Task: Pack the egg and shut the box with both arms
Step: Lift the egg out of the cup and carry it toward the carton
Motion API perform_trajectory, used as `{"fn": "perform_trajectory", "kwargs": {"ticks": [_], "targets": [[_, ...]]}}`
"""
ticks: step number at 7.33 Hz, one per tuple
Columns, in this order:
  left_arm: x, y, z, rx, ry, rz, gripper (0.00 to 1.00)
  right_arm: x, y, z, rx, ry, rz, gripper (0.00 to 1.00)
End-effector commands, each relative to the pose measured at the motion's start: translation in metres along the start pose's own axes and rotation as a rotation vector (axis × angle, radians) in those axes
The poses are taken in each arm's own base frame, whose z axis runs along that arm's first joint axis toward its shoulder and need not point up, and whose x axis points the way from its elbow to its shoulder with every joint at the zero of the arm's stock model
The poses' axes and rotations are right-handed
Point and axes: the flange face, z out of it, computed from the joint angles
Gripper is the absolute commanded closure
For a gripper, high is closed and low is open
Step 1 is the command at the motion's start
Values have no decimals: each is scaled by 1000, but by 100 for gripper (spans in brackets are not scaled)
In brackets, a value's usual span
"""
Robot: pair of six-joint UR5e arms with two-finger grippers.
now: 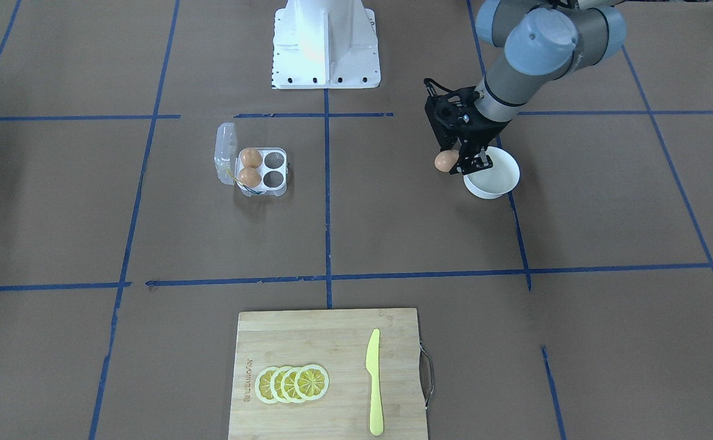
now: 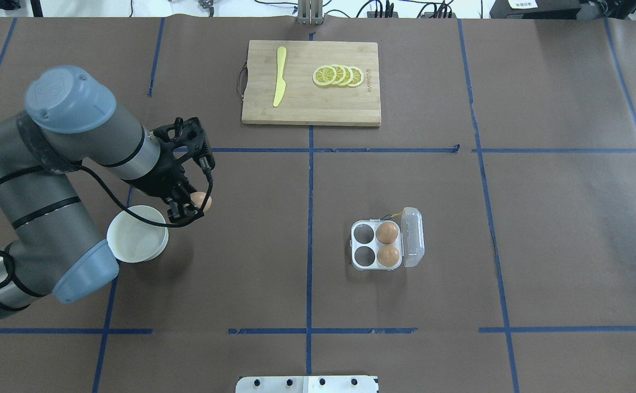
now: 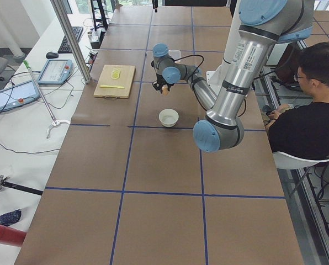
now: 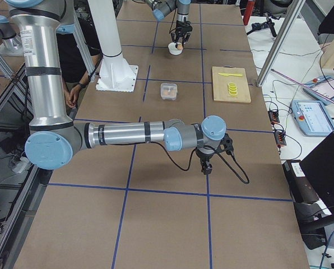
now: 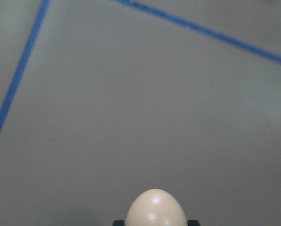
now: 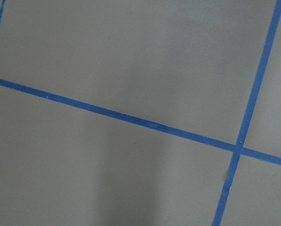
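Over on the robot's left side of the table, the left gripper (image 1: 454,164) is clamping the egg (image 1: 446,161) between its two black fingers and holding it up in the air. It is hanging just beside the white bowl (image 2: 137,240), on the side nearer the middle of the table. The left wrist camera is showing the rounded tip of that egg poking out at the bottom of its picture, with bare brown table and blue tape lines beneath it.

Across the centre line, well apart from the carried egg, the box (image 2: 376,244) is sitting on the table with its clear lid (image 2: 413,244) swung open and lying on the side away from the left arm. Two more eggs (image 2: 388,244) are sitting in the pair of cells next to the lid. The two cells nearer the left gripper are showing empty.

Meanwhile the right arm is reaching far out along the table, and its right gripper (image 4: 206,165) is pointing down high above the surface, well away from the box. Only the side views are catching it, so I cannot tell how its jaws are standing. Its wrist camera is giving nothing but table and crossing tape.

At the far edge, a wooden cutting board (image 2: 311,103) is carrying four overlapping lemon slices (image 2: 339,76) and a yellow knife (image 2: 280,83).
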Motion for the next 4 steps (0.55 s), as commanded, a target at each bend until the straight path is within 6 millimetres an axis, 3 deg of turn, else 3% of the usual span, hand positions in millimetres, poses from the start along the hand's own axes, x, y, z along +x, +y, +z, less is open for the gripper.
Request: {"fn": "perform_trajectory", "kwargs": {"ticks": [1,3,4], "targets": [[47,-40,13,98,-32,-260,100,-1,0,-1,2,0,-2,0],[76,-65,52,188,45,-419,100,-4,-1,-3,6,0,-8,0],[99,-92,72,210,73,-434,100,-4,-1,-4,7,0,-9,0]]}}
